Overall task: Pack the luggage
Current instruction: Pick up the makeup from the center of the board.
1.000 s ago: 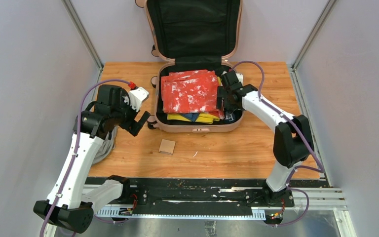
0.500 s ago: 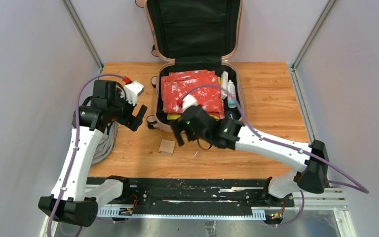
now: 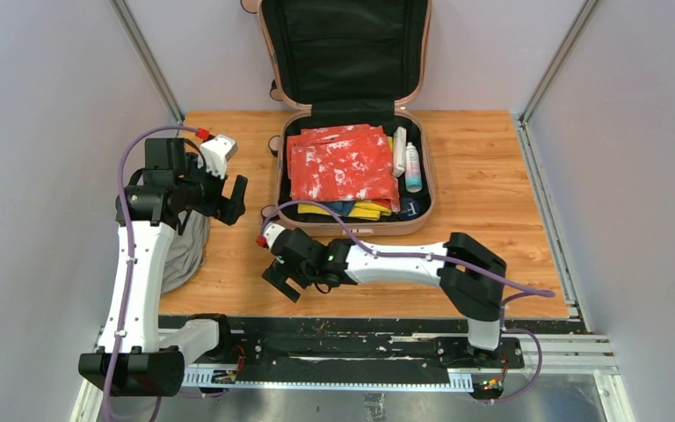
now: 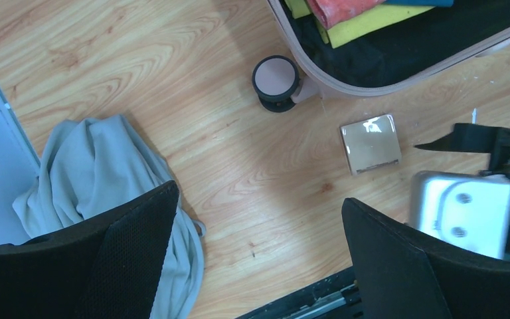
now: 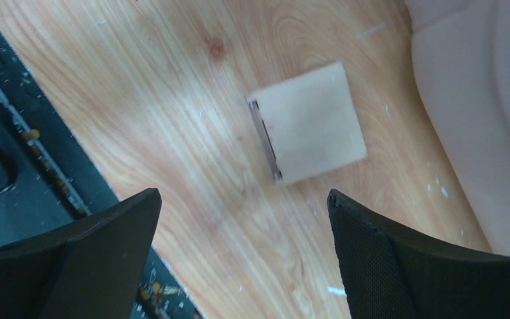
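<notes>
Packing is running well along: the luggage (image 3: pixel 400 228) is lying open on the table (image 3: pixel 492 158), holding folded clothes (image 3: pixel 341 167) and bottles (image 3: pixel 412 167). A tan square (image 5: pixel 309 123) and a grey cloth (image 4: pixel 99 166) are waiting outside. You are holding your right jaws wide and empty above the square, the luggage just beside them. Your left jaws are gaping too, gripping nothing, over the cloth.

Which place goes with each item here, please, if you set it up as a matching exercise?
Items:
1 grey cloth
2 tan square
3 white bottle
4 red patterned cloth

Places:
A lying topmost in the luggage
B on the table under the right gripper
C heaped at the table's left edge
D inside the luggage along its right wall

Pairs: 1-C; 2-B; 3-D; 4-A
</notes>
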